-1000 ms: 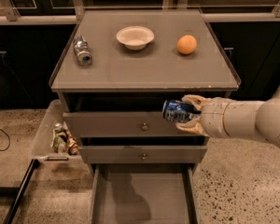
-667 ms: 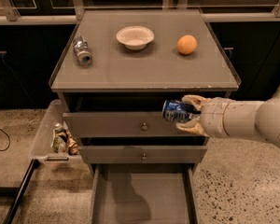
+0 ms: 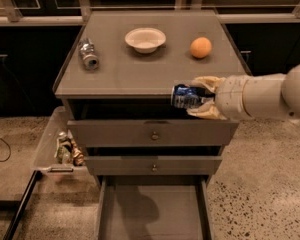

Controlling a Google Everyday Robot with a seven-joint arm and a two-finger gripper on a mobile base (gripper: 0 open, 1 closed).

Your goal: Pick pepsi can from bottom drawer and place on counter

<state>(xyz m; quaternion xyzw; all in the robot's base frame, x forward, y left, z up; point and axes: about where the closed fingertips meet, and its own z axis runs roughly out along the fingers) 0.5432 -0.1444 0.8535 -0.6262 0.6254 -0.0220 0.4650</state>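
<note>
- Camera view: the gripper [image 3: 199, 98] is clamped on the pepsi can [image 3: 184, 96] (can lying sideways) at the front edge of the counter [image 3: 150, 71], above the open bottom drawer [image 3: 150, 211].
- Risk: the can looks level with the edge, so pushing forward could knock it loose.
- 1 bowl [image 3: 145, 38] and 1 orange [image 3: 201, 47] sit well back.

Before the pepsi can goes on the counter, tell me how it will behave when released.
The gripper, by the counter front edge, holds the pepsi can sideways; released like that, its round body would probably roll. Its smooth wall may slip. Small, so likely light.
</note>
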